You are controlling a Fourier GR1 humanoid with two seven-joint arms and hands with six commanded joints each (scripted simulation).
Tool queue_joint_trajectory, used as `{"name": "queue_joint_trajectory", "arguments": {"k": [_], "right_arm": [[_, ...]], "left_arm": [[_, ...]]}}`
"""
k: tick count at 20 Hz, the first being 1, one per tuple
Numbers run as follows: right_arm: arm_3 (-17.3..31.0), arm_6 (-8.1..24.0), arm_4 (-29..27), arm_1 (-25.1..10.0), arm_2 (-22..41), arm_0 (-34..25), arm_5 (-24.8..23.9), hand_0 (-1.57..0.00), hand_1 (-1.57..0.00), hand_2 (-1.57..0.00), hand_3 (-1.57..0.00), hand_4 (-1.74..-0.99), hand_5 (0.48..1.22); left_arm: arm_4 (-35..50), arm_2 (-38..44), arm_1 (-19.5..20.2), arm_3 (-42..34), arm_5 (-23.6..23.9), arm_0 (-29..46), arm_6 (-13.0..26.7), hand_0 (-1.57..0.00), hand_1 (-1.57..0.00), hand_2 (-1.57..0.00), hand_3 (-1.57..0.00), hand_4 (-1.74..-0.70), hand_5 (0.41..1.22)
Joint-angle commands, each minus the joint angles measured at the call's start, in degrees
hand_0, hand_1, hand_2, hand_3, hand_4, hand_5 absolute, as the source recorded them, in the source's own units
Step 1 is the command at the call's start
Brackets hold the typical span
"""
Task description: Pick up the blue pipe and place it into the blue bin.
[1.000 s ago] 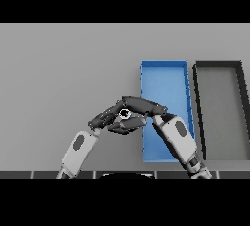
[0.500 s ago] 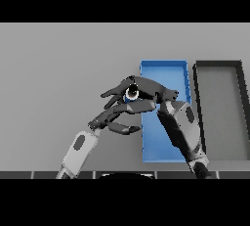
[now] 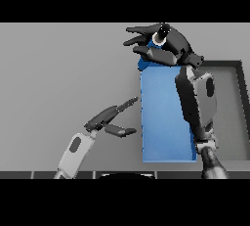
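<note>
A smooth grey worktop (image 3: 53, 73) carries a flat-walled, rectangular blue bin (image 3: 163, 122) and, beside it on the right, a dark bin (image 3: 232, 107). The right hand (image 3: 168, 49), fingers curled, grips the pipe (image 3: 161, 36) above the blue bin's far end. The pipe's round pale end shows, with some blue below it; its long axis cannot be judged. The left hand (image 3: 110, 120) hovers left of the bin, fingers relaxed and apart.

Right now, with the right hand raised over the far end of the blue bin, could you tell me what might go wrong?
1. The right hand holds the blue pipe near the blue bin's far rim; released there, it may land outside.
2. Little of the pipe shows below the curled fingers, so the grip could be shallow and slip.
3. The dark bin sits alongside; a sideways drift could drop the pipe there.
</note>
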Motion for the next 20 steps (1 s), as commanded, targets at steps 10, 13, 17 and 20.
{"name": "queue_joint_trajectory", "arguments": {"k": [10, 13, 17, 20], "right_arm": [[8.87, 2.81, 12.69, -3.14, -3.26, 8.78, -0.66, -1.57, -1.57, -1.57, -1.57, -1.500, 1.221], [8.64, 5.84, 15.64, -3.07, -3.04, 13.01, -1.41, -1.57, -1.57, -1.57, -1.57, -1.500, 1.221], [8.23, 10.23, 19.55, -1.90, -3.27, 18.02, -4.63, -1.57, -1.57, -1.57, -1.57, -1.500, 1.221], [11.21, 10.92, 20.05, -2.19, -1.51, 19.95, -6.97, -1.57, -1.57, -1.57, -1.57, -1.498, 1.221]], "left_arm": [[-0.91, 0.64, 0.08, 1.86, 0.61, -1.14, -0.66, 0.00, 0.00, 0.00, 0.00, -0.94, 0.460], [-1.77, 0.55, 0.27, 2.07, 1.20, -0.99, -2.51, 0.00, 0.00, 0.00, 0.00, -0.93, 0.462], [-1.86, 0.72, 0.13, 1.78, 1.65, -1.36, -2.07, 0.00, 0.00, 0.00, 0.00, -0.93, 0.466], [-2.30, 0.55, 0.44, 1.32, 1.84, -1.17, -2.50, 0.00, 0.00, 0.00, 0.00, -0.92, 0.474]]}}
